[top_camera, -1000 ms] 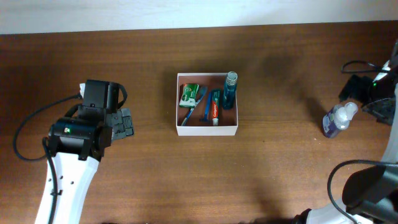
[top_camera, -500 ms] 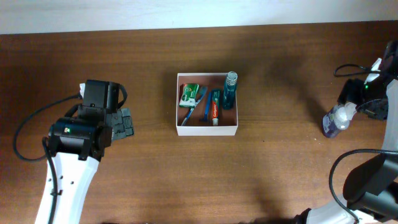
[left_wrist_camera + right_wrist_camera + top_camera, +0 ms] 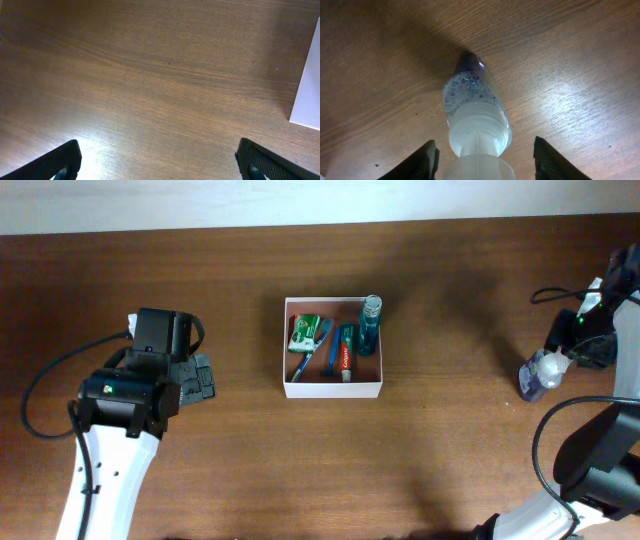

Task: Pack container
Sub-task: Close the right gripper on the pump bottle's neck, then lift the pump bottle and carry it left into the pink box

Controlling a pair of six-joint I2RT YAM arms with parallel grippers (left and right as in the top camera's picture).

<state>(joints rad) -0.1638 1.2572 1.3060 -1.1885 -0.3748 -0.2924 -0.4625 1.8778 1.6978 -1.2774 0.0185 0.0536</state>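
Note:
The container (image 3: 333, 388), a white-walled square box, sits mid-table and holds a green packet (image 3: 304, 332), a toothbrush (image 3: 310, 354), a toothpaste tube (image 3: 346, 352) and a blue bottle (image 3: 370, 326). A clear bottle of purple liquid (image 3: 540, 373) stands tilted at the far right. My right gripper (image 3: 558, 357) straddles its white cap. In the right wrist view the bottle (image 3: 472, 107) lies between the fingers (image 3: 422, 162), with a gap on each side; the gripper (image 3: 485, 162) is closing. My left gripper (image 3: 205, 377) rests open at the left, with bare wood between its fingers (image 3: 62, 160).
A corner of the container's white wall (image 3: 307, 95) shows at the right edge of the left wrist view. Black cables (image 3: 560, 290) and arm hardware crowd the right table edge. A pale wall runs along the table's back edge.
My right gripper has slid in over the purple bottle's cap and its jaws have narrowed around it. The bottle has stayed in place. The left arm has not moved.

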